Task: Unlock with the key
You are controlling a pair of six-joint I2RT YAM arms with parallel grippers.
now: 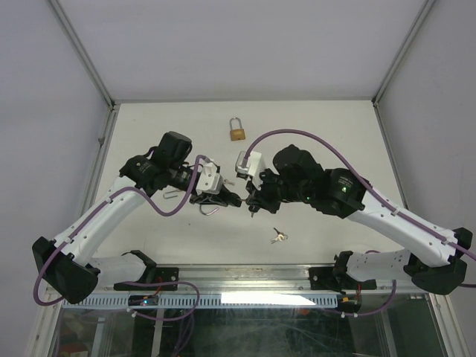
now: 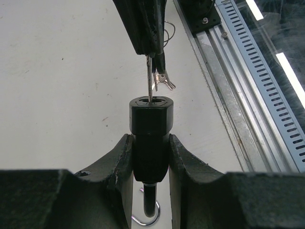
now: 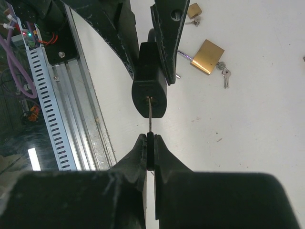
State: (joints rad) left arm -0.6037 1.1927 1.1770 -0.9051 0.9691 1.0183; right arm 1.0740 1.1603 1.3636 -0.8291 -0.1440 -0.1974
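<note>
The padlock (image 2: 150, 129) in the black left gripper (image 2: 150, 143) is matte black. The key (image 3: 150, 112) held by the black right gripper (image 3: 150, 143) is silver. A second padlock (image 1: 237, 134) is brass-yellow with a silver shackle, on the off-white table (image 1: 335, 126). Purple cables (image 1: 281, 132) trail along white arms (image 1: 97, 219).

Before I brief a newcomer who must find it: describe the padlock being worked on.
Look at the middle of the white table. The left gripper clamps a black padlock with the right gripper's key in it; the brass padlock behind lies loose.
</note>
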